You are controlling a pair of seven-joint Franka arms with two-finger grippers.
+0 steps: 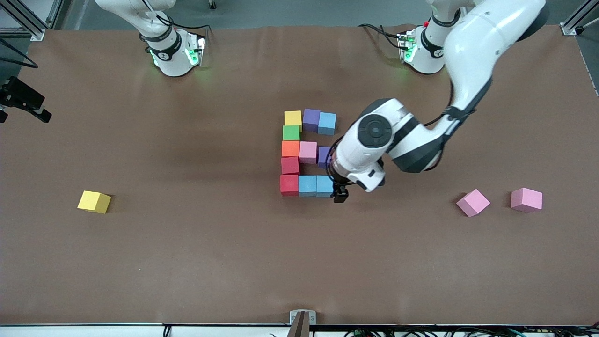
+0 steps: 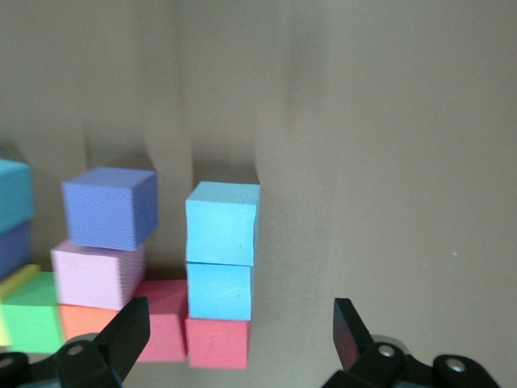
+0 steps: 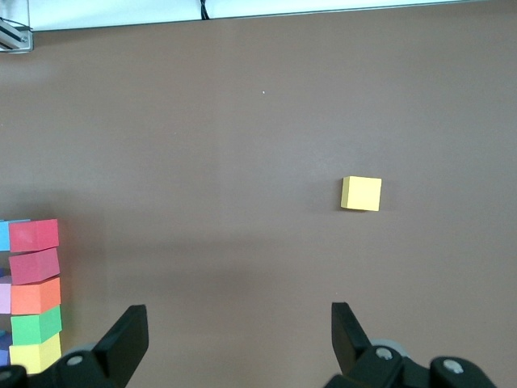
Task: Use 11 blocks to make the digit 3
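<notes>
Nearest the front camera we see three loose cubes well apart from the figure: a spare yellow cube (image 1: 94, 201) toward the right arm's end of the table, and two spare pink cubes (image 1: 473, 202) (image 1: 526, 200) toward the left arm's end, the first turned at an angle.

Slightly farther from the camera lies the digit 3 (image 1: 306, 153), near the middle of the table (image 1: 187, 262). Its nearest bar is a red block (image 1: 289, 185), a blue block (image 1: 307, 186) and a second blue block (image 1: 324, 186), all touching. The left gripper (image 1: 340, 193) is well above the table at the outer end of this bar, beside the second blue block, and in its wrist view we see its fingers (image 2: 125, 331) spread wide with nothing between them.

Moving farther, the straight side runs through a second red block (image 1: 290, 165), an orange block (image 1: 290, 149), a green block (image 1: 291, 133) and a yellow block (image 1: 293, 118). The middle bar adds a pink block (image 1: 308, 152) and a purple block (image 1: 323, 156) partly hidden by the left arm. The farthest bar adds a second purple block (image 1: 311, 120) and a third blue block (image 1: 327, 123).

The right gripper (image 3: 238, 343) waits raised over the table, jaws wide apart and empty, its wrist camera looking toward the spare yellow cube (image 3: 361, 194).
</notes>
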